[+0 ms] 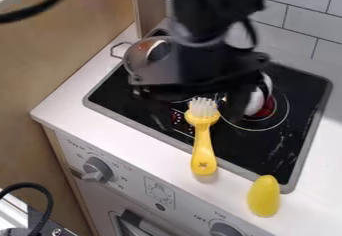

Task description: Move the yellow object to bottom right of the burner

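The yellow object [264, 196] lies in the lower right of the frame, on the white counter [308, 211] by the front right corner of the black stovetop [264, 147] – its narrower end points up the frame and overlaps the grey rim in view, though whether the two touch I cannot tell. To its left, nearer the middle of the frame, is a yellow brush [203, 147], its pale bristles over the stovetop and its handle running down the frame, across the rim, to end over the counter. Just above the bristles, the black gripper [197, 111] hangs down from the top of the frame, somewhat blurred; its jaws look released, spread to either side of the brush head with nothing held between them. Partly behind the right-hand jaw, right of centre, is a red and white item [257, 102] by a burner ring. A shiny metal pot [137, 60] sits at the upper left of the stovetop, partly hidden by the arm – its wire handle sticks out to the left. Pale wall tiles [300, 35] fill the upper right, and a wooden panel [50, 60] stands on the left. Below the counter, the appliance front carries one knob [97, 170] at lower left and another [226, 229] at the bottom edge.
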`<state>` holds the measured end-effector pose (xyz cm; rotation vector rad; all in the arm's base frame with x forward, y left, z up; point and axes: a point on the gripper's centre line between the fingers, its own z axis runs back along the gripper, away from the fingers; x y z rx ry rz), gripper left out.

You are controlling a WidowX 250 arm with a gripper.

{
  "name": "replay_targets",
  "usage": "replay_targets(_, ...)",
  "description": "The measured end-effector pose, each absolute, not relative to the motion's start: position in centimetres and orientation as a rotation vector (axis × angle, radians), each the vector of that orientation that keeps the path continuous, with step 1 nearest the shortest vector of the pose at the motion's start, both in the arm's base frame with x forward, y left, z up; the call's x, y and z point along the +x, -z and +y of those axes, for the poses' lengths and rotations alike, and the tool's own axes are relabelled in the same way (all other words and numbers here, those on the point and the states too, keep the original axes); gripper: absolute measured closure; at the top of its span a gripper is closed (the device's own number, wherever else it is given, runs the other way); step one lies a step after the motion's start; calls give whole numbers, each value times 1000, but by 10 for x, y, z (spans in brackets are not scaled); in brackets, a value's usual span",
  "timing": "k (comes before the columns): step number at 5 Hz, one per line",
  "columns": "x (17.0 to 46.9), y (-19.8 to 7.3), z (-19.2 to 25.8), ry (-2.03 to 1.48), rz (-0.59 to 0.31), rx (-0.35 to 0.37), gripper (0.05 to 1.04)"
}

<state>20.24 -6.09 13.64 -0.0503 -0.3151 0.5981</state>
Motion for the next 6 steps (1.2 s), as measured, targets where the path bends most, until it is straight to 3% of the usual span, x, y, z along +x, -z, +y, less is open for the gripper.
replay_targets(1, 200, -141, -44, -511, -340, -15, 83)
replay_targets(2, 194, -139, -26, -443, -276, 33, 83)
replay_targets(4, 199, -130, 5, -329, -222, 40, 83)
replay_targets(6, 217, -131, 36, -270, -234, 54, 83)
